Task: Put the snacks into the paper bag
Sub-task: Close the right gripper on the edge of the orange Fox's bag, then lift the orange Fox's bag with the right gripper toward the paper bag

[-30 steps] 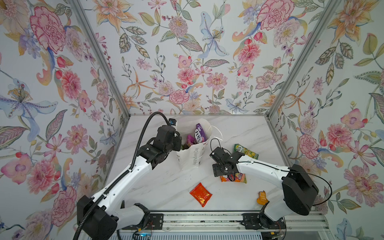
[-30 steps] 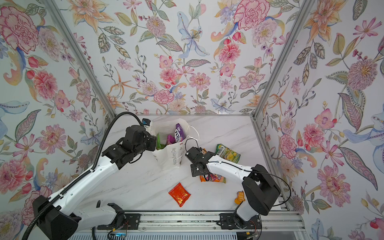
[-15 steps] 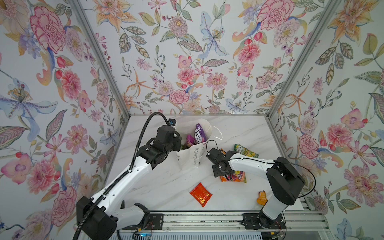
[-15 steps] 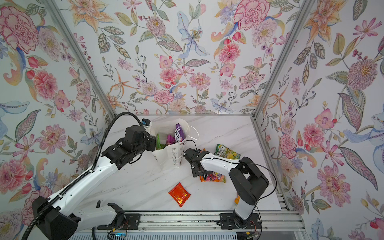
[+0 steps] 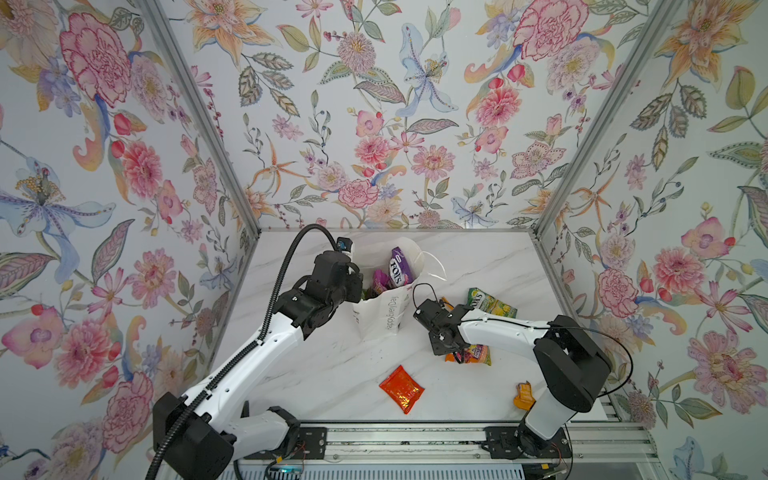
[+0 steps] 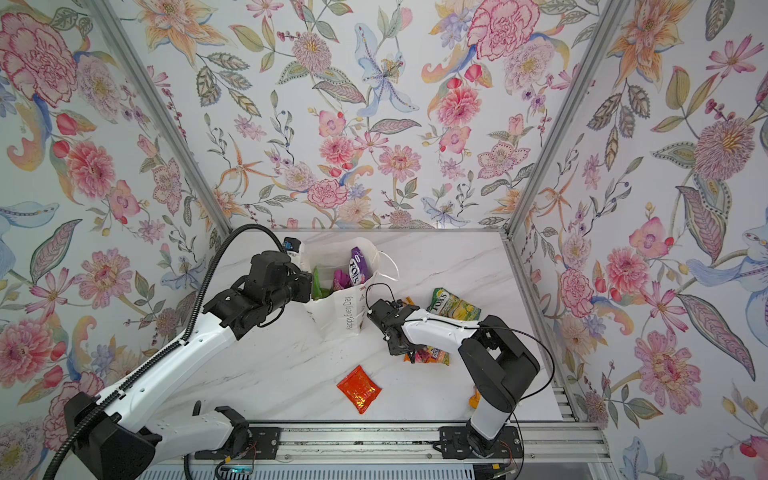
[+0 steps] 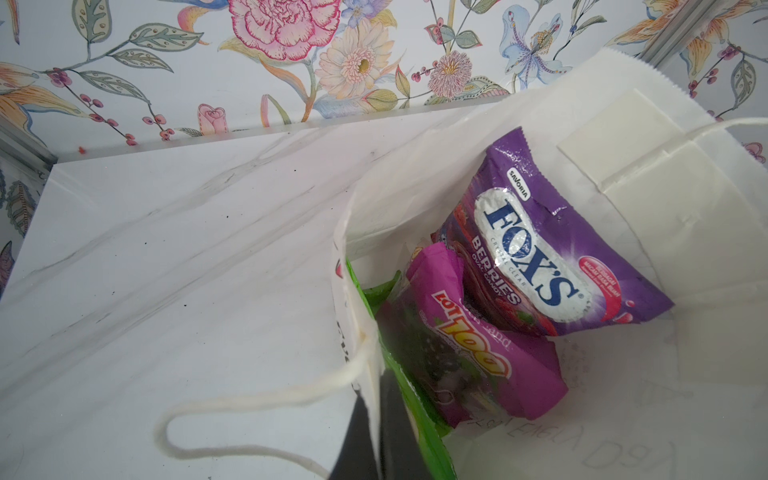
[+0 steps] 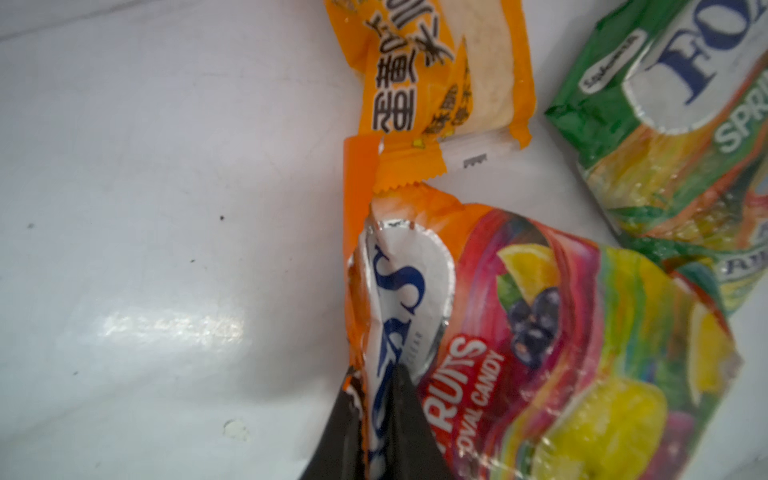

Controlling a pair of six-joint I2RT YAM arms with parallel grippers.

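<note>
1. Where the right pincer [image 8: 374,386] works low over the table [image 5: 332,365], its two dark fingers are pressed together on the crumpled edge of the orange FOX'S candy bag [image 8: 561,353]. The foil is pinched between them.
2. In both top views this candy bag lies right of centre, and the right wrist partly covers it.
3. A small orange sachet [image 8: 436,83] lies just beside the pinched edge. The wrist view shows that the two touch.
4. The green FOX'S bag [image 5: 490,303] lies flat on the table, near the candy bag, up and to the right of the right pincer in both top views.
5. The red-orange foil pack [image 5: 401,388] lies alone at lower centre of both top views, well apart from the other packets.
6. A second orange sachet [image 5: 523,395] sits at lower right, just beside the right arm's base column.
7. The left pincer [image 7: 376,432] is clamped on the rim of the paper bag [image 5: 382,316], with one finger outside the wall and one inside.
8. The paper bag stands upright at centre of both top views, with its mouth open.
9. Inside the paper bag are the purple FOX'S packet [image 7: 540,249], a magenta packet [image 7: 478,365] leaning against it, and a green packet [image 7: 415,415] next to the clamped wall.
10. One cord handle [image 7: 249,403] loops down outside the bag.
</note>
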